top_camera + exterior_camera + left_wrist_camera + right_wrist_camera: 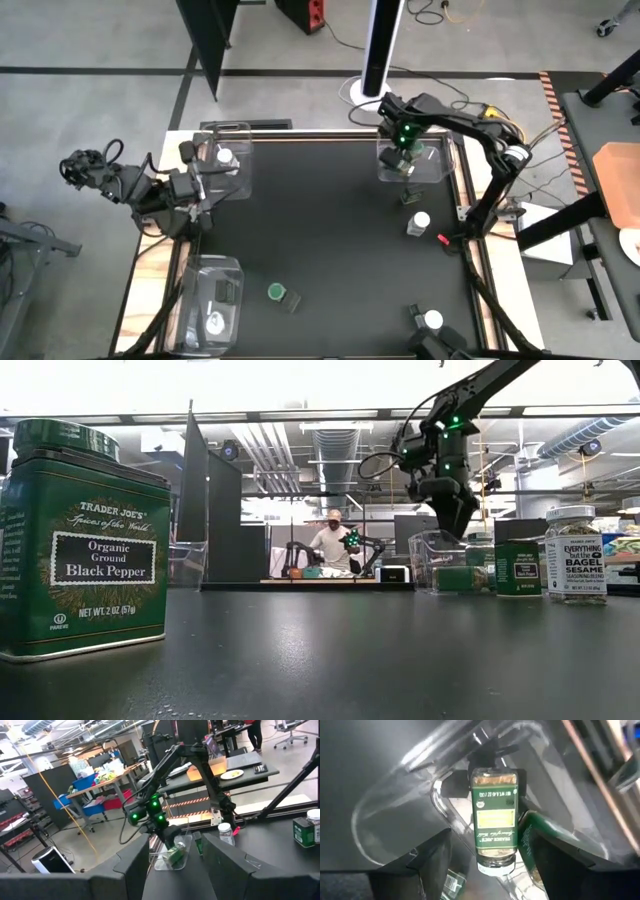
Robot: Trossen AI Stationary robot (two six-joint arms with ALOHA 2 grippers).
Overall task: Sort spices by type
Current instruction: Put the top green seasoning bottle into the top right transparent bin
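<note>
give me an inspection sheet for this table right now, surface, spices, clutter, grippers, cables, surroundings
Surface: black table, three clear trays at corners.
Job's things: green-labelled jar lying in far-right tray; black pepper tin and white-lidded jars loose.
Clutter: nothing seen.
Grippers: right gripper open over that tray, jar released; left gripper beside far-left tray.
Cables: several on floor behind table.
Surroundings: person at distant bench.

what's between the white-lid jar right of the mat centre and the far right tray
A green tin stands between the white-lidded jar and the clear tray, seen in the high view.
</note>
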